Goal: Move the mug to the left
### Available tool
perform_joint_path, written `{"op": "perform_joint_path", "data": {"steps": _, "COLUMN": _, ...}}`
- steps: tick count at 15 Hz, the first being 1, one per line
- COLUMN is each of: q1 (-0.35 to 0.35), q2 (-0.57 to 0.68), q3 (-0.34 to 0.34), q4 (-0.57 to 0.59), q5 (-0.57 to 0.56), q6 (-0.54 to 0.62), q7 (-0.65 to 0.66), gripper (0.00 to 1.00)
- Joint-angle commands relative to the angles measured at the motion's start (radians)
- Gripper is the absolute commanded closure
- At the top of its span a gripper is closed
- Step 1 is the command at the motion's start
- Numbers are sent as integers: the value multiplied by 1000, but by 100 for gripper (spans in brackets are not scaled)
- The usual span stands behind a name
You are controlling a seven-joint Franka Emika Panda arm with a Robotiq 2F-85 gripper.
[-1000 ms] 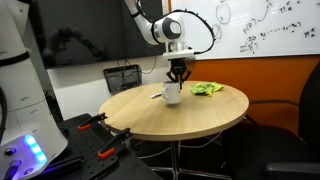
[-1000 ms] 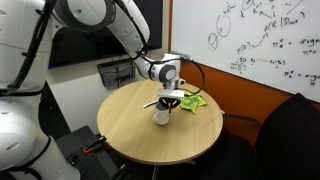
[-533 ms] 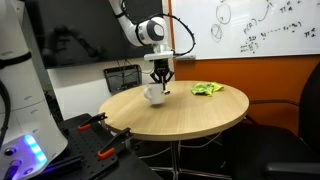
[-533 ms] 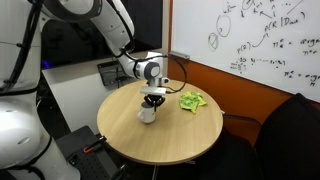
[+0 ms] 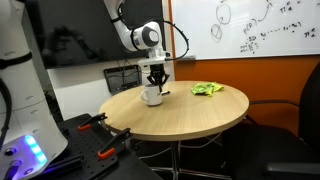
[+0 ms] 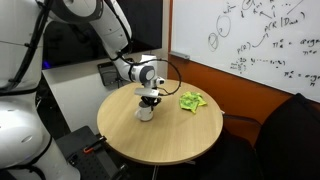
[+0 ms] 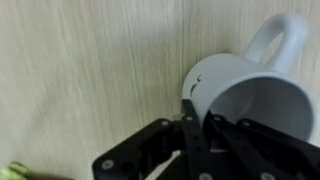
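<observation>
The carrying step looks to be in hand: the pincer (image 7: 200, 126) is clamped on the mug (image 7: 250, 90), and the mug sits near the middle of the round bench (image 5: 185, 118), well apart from the green cloth (image 5: 207, 89) that lies toward one side. In the wrist view the jaws are drawn nearly together with the mug's wall pinched between them, one finger inside the mouth and one outside, so the grip is on the rim and not on the handle, which points away from the pincer. In both exterior views the arm stands over the mug with the pincer (image 6: 149, 100) pointing straight down at it. Whether the mug's (image 6: 146, 111) base rests on the bench or hangs just above it I cannot tell; it is very low in any case. By my judgement the move is mostly done, since the mug already stands far from the cloth and near the middle of the bench. What remains is to settle the base flat on the wood, not so near the edge that it could tip off, then spread the jaws and lift straight up, so that the inner finger clears the wall without dragging the mug along.
</observation>
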Motion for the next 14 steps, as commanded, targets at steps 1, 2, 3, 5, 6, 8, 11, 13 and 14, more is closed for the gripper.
{"op": "perform_joint_path", "data": {"steps": 1, "q1": 18, "q2": -3, "q3": -16, "q4": -21, "q5": -2, "q6": 51, "q7": 44, "gripper": 98}}
{"op": "perform_joint_path", "data": {"steps": 2, "q1": 20, "q2": -2, "q3": -18, "q4": -22, "q5": -6, "q6": 44, "q7": 47, "gripper": 98}}
{"op": "perform_joint_path", "data": {"steps": 3, "q1": 18, "q2": -2, "q3": -15, "q4": -21, "q5": -5, "q6": 30, "q7": 41, "gripper": 66}}
{"op": "perform_joint_path", "data": {"steps": 5, "q1": 10, "q2": -19, "q3": -4, "q4": -22, "q5": 12, "q6": 6, "q7": 24, "gripper": 60}}
{"op": "perform_joint_path", "data": {"steps": 6, "q1": 2, "q2": -36, "q3": 5, "q4": -24, "q5": 26, "q6": -17, "q7": 12, "gripper": 52}}
{"op": "perform_joint_path", "data": {"steps": 8, "q1": -15, "q2": -82, "q3": 21, "q4": -21, "q5": 57, "q6": -91, "q7": -27, "gripper": 37}}
{"op": "perform_joint_path", "data": {"steps": 11, "q1": -27, "q2": -186, "q3": 27, "q4": -7, "q5": 130, "q6": -298, "q7": -86, "gripper": 15}}
{"op": "perform_joint_path", "data": {"steps": 13, "q1": -35, "q2": -268, "q3": 26, "q4": 11, "q5": 218, "q6": -453, "q7": -156, "gripper": 1}}
{"op": "perform_joint_path", "data": {"steps": 14, "q1": -35, "q2": -311, "q3": 19, "q4": 9, "q5": 268, "q6": -476, "q7": -185, "gripper": 0}}
